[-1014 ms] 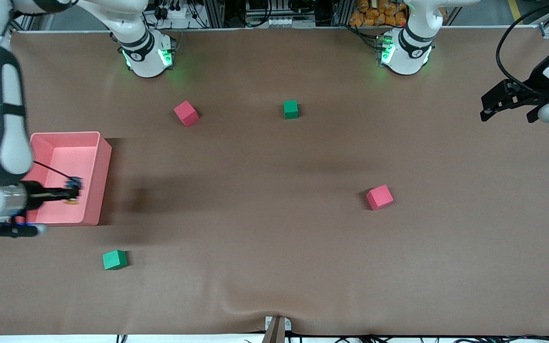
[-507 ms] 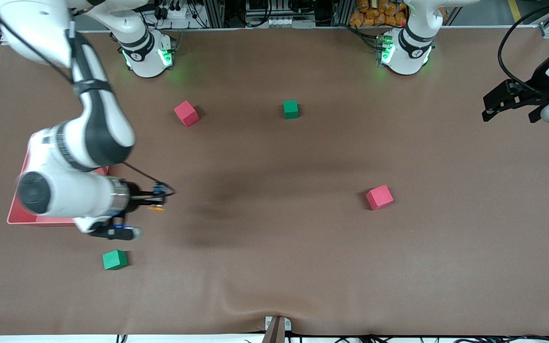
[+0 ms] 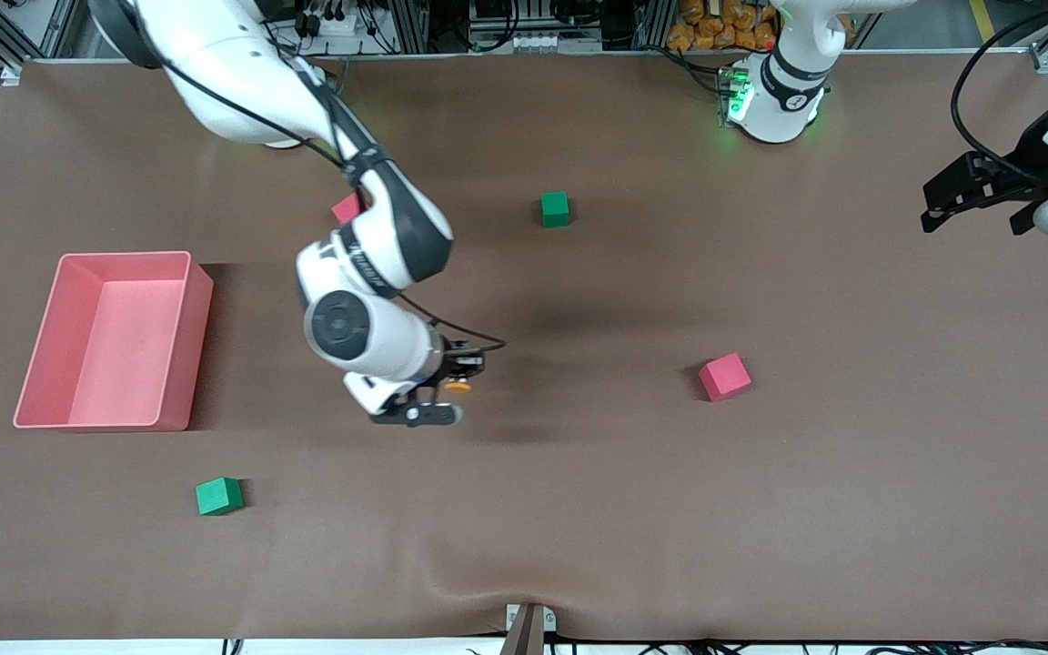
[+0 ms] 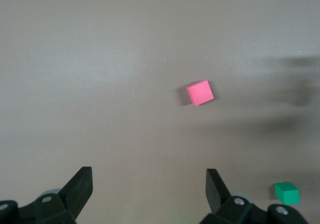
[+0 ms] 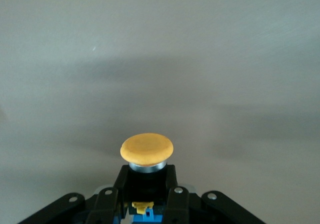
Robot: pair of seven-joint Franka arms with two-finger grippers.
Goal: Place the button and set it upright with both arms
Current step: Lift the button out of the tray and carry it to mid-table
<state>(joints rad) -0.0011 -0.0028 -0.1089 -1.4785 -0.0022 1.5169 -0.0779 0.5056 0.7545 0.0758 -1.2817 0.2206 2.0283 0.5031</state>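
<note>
My right gripper (image 3: pixel 456 375) is shut on the button (image 3: pixel 458 386) and holds it above bare table near the middle. In the right wrist view the button's round orange cap (image 5: pixel 146 149) points to the top of the picture, and its black-and-blue body sits between the fingers (image 5: pixel 107 196). My left gripper (image 3: pixel 942 202) is open and empty, up in the air at the left arm's end of the table, and waits. In the left wrist view its fingertips (image 4: pixel 82 181) stand wide apart over bare table.
A pink bin (image 3: pixel 115 338) stands at the right arm's end. Red cubes (image 3: pixel 724 376) (image 3: pixel 345 207) and green cubes (image 3: pixel 555 208) (image 3: pixel 218 496) lie scattered on the brown table. The left wrist view shows a red cube (image 4: pixel 200 92) and a green cube (image 4: pixel 287 193).
My right arm has lifted the button out of the pink bin and carried it toward the middle of the table. The left arm has barely moved.
</note>
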